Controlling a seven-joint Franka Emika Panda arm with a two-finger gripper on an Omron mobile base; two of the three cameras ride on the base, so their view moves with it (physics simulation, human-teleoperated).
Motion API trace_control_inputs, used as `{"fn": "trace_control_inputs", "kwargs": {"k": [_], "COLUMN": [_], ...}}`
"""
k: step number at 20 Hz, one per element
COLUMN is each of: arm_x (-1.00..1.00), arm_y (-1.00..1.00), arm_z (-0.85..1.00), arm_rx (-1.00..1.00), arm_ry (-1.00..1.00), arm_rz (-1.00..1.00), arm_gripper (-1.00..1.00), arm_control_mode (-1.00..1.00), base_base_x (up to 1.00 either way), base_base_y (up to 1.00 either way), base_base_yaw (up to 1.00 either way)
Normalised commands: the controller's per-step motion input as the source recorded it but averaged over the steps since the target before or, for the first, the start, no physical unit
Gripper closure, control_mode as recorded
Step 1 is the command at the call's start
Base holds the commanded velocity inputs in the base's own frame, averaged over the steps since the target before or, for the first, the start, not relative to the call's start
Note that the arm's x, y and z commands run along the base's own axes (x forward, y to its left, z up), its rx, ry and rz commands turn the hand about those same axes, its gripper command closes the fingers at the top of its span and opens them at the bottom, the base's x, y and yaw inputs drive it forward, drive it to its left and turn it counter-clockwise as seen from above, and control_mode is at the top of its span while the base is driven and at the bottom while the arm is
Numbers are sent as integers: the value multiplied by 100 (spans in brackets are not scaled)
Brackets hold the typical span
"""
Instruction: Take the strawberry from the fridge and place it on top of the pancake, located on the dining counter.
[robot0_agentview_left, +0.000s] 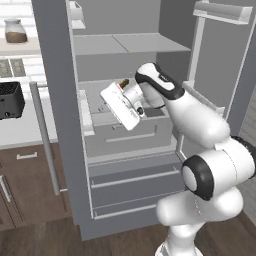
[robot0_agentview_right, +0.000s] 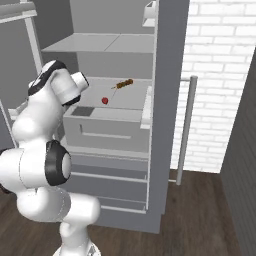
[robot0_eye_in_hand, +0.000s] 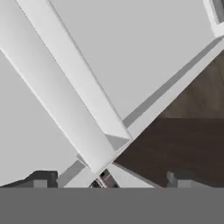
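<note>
The fridge (robot0_agentview_left: 55, 115) stands with its doors open. On a pale middle shelf above a drawer lies the tiny red strawberry (robot0_agentview_right: 105, 100), with a small brownish-orange elongated item (robot0_agentview_right: 125, 83) behind it. My white hand (robot0_agentview_left: 120, 106) reaches in at that shelf's height and covers the strawberry in the left base view. In the hand view my gripper (robot0_eye_in_hand: 109, 179) is open, its dark fingertips (robot0_eye_in_hand: 43, 177) far apart and nothing between them. That view looks past a pale shelf edge (robot0_eye_in_hand: 74, 96) at dark floor. The pancake and the dining counter are out of view.
A fridge drawer (robot0_agentview_right: 107, 131) sits just under the shelf, with two lower drawers (robot0_agentview_left: 135, 182) beneath. The open left door (robot0_agentview_left: 47, 150) and right door (robot0_agentview_left: 220, 55) flank my arm. A black toaster (robot0_agentview_left: 10, 100) stands on the worktop at the left. White brick wall (robot0_agentview_right: 220, 75) lies to the right.
</note>
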Motion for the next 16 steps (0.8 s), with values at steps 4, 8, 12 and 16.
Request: {"fn": "trace_control_inputs", "kwargs": {"k": [4, 8, 12, 16], "arm_x": [5, -32, -73, -100], "arm_y": [-100, -100, -99, -94], "arm_z": [9, -39, -63, -21], "arm_rx": [-23, -60, -69, -51], "arm_ry": [-20, -35, -35, -52], "arm_rz": [5, 20, 14, 12], "arm_gripper": [-100, -100, -100, -100], "arm_control_mode": [-100, -100, -100, -100], "base_base_x": [0, 0, 0, 0], "base_base_y": [0, 0, 0, 0], "base_base_yaw": [0, 0, 0, 0]}}
